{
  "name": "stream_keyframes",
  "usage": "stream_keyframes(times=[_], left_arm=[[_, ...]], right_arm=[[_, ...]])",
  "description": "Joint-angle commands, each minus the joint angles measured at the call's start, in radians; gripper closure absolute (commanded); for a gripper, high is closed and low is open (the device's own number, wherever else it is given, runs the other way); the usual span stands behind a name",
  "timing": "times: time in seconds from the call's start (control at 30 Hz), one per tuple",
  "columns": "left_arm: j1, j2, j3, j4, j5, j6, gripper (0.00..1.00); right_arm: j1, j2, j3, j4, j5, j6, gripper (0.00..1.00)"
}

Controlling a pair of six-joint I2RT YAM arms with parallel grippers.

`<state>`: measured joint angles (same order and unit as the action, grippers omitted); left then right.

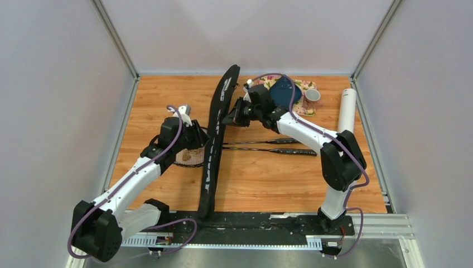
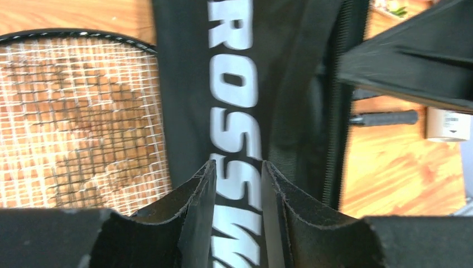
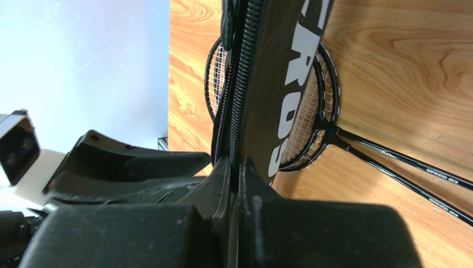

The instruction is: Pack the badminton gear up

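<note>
2 grippers on racket cover

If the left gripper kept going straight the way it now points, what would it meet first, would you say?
Most likely the racket cover itself: the left gripper points along its "CROSSWAY" lettering, with the black fabric filling the line ahead. Depth is unclear, so it may already be touching.

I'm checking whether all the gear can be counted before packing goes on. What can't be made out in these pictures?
- White feather shuttlecocks: none visible in any view.
- Two thin black rackets: top view, heads hidden behind the long black CROSSWAY racket cover and left arm.
- White cylindrical tube: near end hidden by right arm; contents not visible.
- Right gripper: pinches the cover's zipper edge; zipper pull not discernible.
- Left gripper: whether its fingers actually clamp the cover is unclear.
</note>
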<state>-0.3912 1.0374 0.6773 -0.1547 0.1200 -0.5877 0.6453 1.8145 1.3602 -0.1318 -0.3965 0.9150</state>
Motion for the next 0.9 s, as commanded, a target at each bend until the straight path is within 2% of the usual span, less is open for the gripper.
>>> stream_keyframes(times=[0.0, 0.1, 0.13, 0.23, 0.27, 0.4, 0.43, 0.47, 0.57, 0.63, 0.7, 0.77, 0.87], left_arm=[[-0.001, -0.043, -0.005, -0.062, -0.056, 0.054, 0.56], [-0.001, -0.107, -0.001, -0.017, 0.062, 0.091, 0.55], [-0.003, -0.125, 0.002, 0.010, 0.137, 0.098, 0.55], [-0.001, -0.178, 0.013, 0.020, 0.213, 0.100, 0.48], [-0.001, -0.197, 0.010, 0.026, 0.228, 0.097, 0.38], [-0.005, -0.191, 0.008, 0.035, 0.256, 0.077, 0.36], [-0.003, -0.183, 0.010, 0.035, 0.251, 0.083, 0.37], [-0.003, -0.160, 0.013, 0.029, 0.244, 0.089, 0.47], [-0.005, -0.107, 0.044, 0.000, 0.247, 0.103, 0.58], [-0.009, -0.091, 0.051, 0.009, 0.268, 0.095, 0.60], [-0.023, -0.088, 0.047, 0.033, 0.285, 0.094, 0.47], [-0.057, -0.100, 0.050, 0.020, 0.236, 0.114, 0.39], [-0.084, -0.126, 0.042, 0.000, 0.167, 0.118, 0.38]], right_arm=[[0.043, -0.087, 0.123, -0.168, 0.088, -0.146, 1.00], [0.083, -0.080, 0.243, -0.378, 0.192, -0.195, 1.00], [0.094, -0.081, 0.253, -0.393, 0.218, -0.203, 1.00], [0.109, -0.087, 0.284, -0.427, 0.271, -0.223, 1.00], [0.109, -0.089, 0.281, -0.422, 0.263, -0.223, 1.00], [0.109, -0.073, 0.284, -0.381, 0.213, -0.217, 1.00], [0.109, -0.067, 0.286, -0.373, 0.184, -0.212, 1.00], [0.109, -0.066, 0.284, -0.367, 0.176, -0.208, 1.00], [0.108, -0.058, 0.290, -0.361, 0.159, -0.202, 1.00], [0.106, -0.058, 0.292, -0.359, 0.162, -0.202, 1.00], [0.106, -0.057, 0.292, -0.361, 0.166, -0.200, 1.00], [0.108, -0.050, 0.295, -0.359, 0.168, -0.199, 1.00], [0.108, -0.044, 0.298, -0.364, 0.173, -0.205, 1.00]])
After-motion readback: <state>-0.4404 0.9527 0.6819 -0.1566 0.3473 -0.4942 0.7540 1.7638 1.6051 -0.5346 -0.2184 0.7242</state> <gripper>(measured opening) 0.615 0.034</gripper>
